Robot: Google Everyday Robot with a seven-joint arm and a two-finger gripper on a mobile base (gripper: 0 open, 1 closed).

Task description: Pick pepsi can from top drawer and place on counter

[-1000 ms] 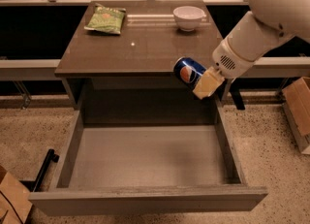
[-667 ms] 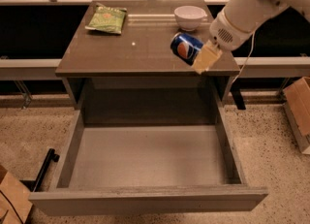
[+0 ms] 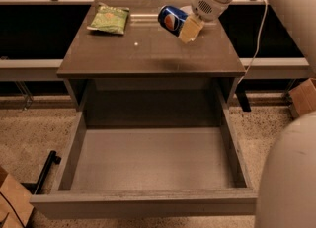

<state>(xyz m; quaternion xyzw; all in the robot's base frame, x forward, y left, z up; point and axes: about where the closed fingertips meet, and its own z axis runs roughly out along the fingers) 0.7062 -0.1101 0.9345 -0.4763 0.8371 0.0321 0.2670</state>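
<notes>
Speckled beige floor (image 3: 29,138). Cardboard box (image 3: 12,200) at lower left, another box (image 3: 303,96) at right edge. Black bar (image 3: 47,168) lies on the floor, lower left. Pale ledge (image 3: 29,68) mid left, dark recess (image 3: 29,34) above it. Warm dim light. Gripper (image 3: 183,27) at upper centre, clamped on pepsi can (image 3: 171,19).

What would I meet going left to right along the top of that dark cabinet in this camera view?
Flat green snack bag lying on the dark glossy counter → small dark-blue pepsi can with its red-white-blue logo, held over the counter → the robot's cream claw, gripping the can at its right side.
</notes>
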